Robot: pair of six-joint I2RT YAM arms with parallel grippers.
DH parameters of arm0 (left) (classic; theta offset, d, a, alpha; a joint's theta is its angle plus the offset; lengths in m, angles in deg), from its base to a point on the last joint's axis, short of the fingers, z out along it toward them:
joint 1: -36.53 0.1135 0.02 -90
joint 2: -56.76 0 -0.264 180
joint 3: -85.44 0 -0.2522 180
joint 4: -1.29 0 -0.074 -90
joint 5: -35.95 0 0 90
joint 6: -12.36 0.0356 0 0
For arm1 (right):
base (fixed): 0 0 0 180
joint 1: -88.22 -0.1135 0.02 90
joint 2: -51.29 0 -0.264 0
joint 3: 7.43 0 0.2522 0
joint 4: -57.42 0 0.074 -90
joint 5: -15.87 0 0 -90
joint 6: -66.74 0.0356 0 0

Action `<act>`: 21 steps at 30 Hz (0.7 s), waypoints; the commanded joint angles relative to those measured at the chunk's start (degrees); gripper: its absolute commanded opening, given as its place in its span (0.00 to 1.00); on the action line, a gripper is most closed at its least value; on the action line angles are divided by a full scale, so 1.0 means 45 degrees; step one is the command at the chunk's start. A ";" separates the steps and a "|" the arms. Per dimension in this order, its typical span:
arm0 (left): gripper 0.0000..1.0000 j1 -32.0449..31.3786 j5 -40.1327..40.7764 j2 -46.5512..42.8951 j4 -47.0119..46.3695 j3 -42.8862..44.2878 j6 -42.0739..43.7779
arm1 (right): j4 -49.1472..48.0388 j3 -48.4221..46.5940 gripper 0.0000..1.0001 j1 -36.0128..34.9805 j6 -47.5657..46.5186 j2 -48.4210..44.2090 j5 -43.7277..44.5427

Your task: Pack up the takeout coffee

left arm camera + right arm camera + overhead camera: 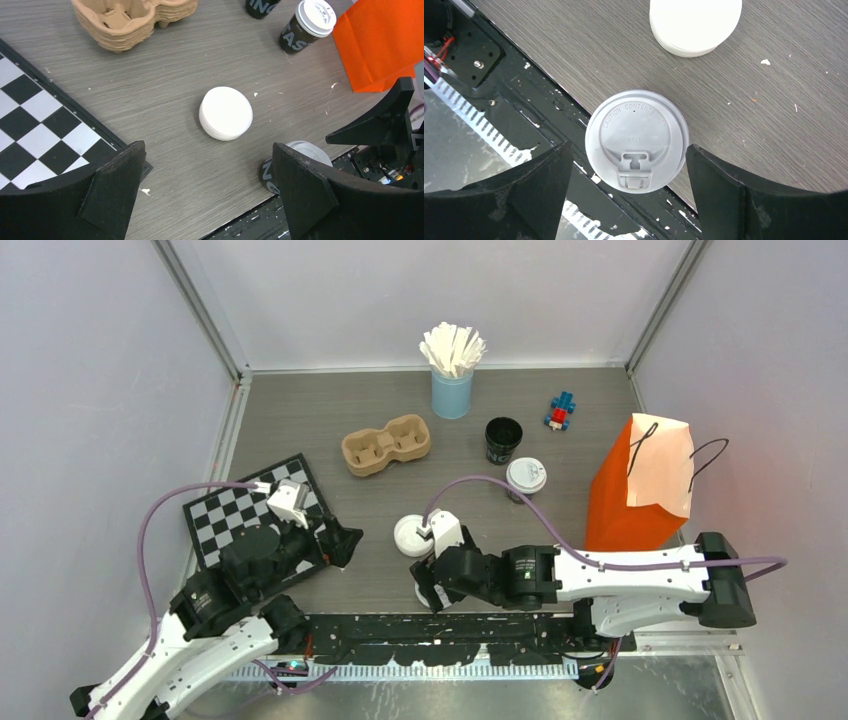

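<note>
The right end effector (626, 150) is held open over the near edge of the table (774, 115), its fingers (524, 195) set apart on either side of a lidded black cup (636, 140). From the right wrist only the cup's white sip lid is seen. A gap is seen at one finger; whether the other touches the lid cannot be told. In the top view this cup is hidden under the arm, and from the left wrist it is half covered by a finger, with a little of its print showing.

The left end effector (207, 155) is also spread wide and holds nothing, above bare table beside a chequered board (35, 120). A white round stack (226, 113) lies just beyond the cup; what it consists of cannot be made out.

Farther back, a second lidded cup (526, 477) stands near an orange bag (640, 490), with an open black cup (503, 440) just behind it. A two-well pulp carrier (386, 444) is set well apart from all three cups. The cups' print is cut off and cannot be read.
</note>
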 commanded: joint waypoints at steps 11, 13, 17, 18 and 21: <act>1.00 -0.0028 0.0359 0.0355 0.0323 -0.0166 0.0424 | -0.0180 -0.0604 0.88 -0.0055 -0.0631 0.1152 -0.0087; 1.00 -0.0021 0.0348 0.0333 0.0318 -0.0178 0.0424 | -0.0198 -0.0556 0.88 -0.0044 -0.0634 0.1222 -0.0028; 1.00 -0.0021 0.0396 0.0208 0.0242 -0.0227 0.0435 | -0.0198 -0.0495 0.88 -0.0051 -0.0600 0.1293 0.0002; 1.00 -0.0021 0.0405 0.0203 0.0241 -0.0227 0.0438 | -0.0167 -0.0476 0.88 -0.0056 -0.0593 0.1308 0.0034; 1.00 -0.0021 0.0426 0.0165 0.0235 -0.0246 0.0444 | -0.0045 -0.0495 0.88 -0.0049 -0.0629 0.1369 0.0042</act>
